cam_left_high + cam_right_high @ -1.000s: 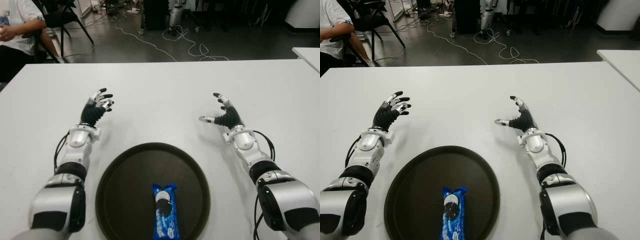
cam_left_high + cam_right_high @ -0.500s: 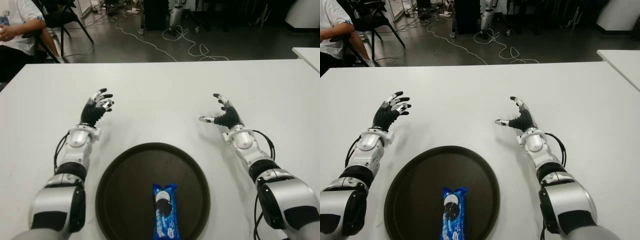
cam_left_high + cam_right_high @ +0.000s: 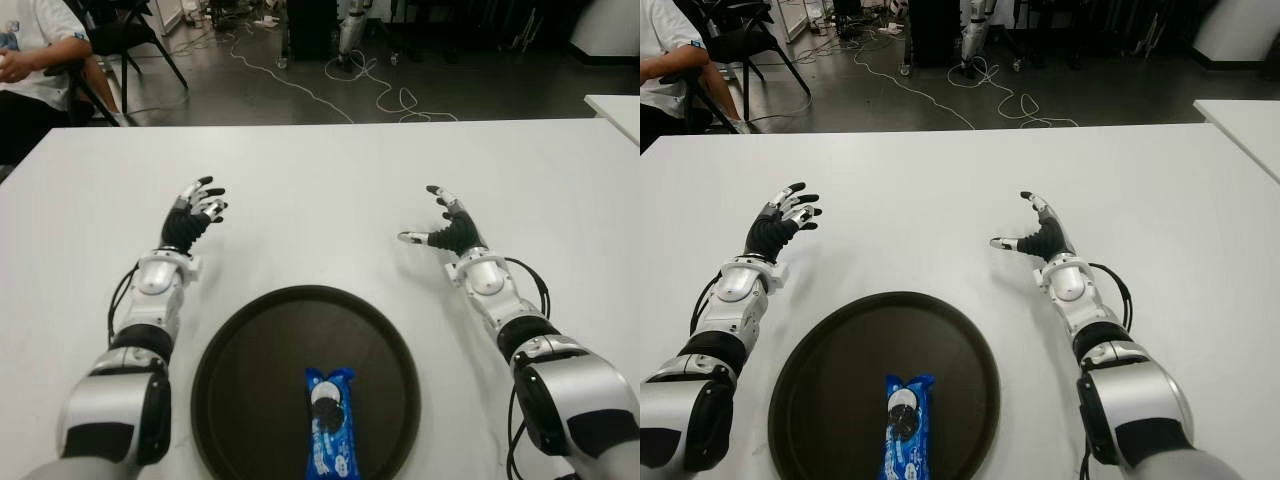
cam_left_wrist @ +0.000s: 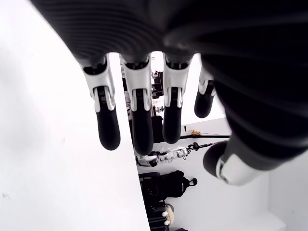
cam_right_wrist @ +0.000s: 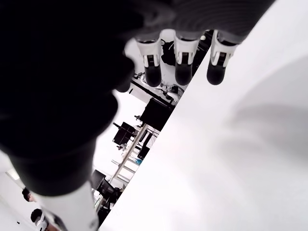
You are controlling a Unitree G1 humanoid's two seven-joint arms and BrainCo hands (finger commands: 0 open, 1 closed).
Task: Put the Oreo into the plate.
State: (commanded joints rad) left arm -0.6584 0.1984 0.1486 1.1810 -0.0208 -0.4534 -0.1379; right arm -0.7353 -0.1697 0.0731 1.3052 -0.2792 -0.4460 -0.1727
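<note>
A blue Oreo packet [image 3: 330, 422] lies lengthwise in the dark round plate [image 3: 250, 360] near the table's front edge, toward the plate's front. My left hand [image 3: 197, 205] is over the table beyond the plate's left side, fingers spread and holding nothing. My right hand [image 3: 440, 222] is beyond the plate's right side, thumb out and fingers spread, holding nothing. Both wrist views show straight fingers [image 4: 137, 122] and fingertips [image 5: 182, 72] mostly against the room beyond the table's edge, with bare white table to one side.
The white table [image 3: 320, 180] stretches wide around the plate. A seated person [image 3: 35, 60] and a chair are off the far left corner. Cables lie on the floor behind. Another white table's corner [image 3: 615, 108] shows at far right.
</note>
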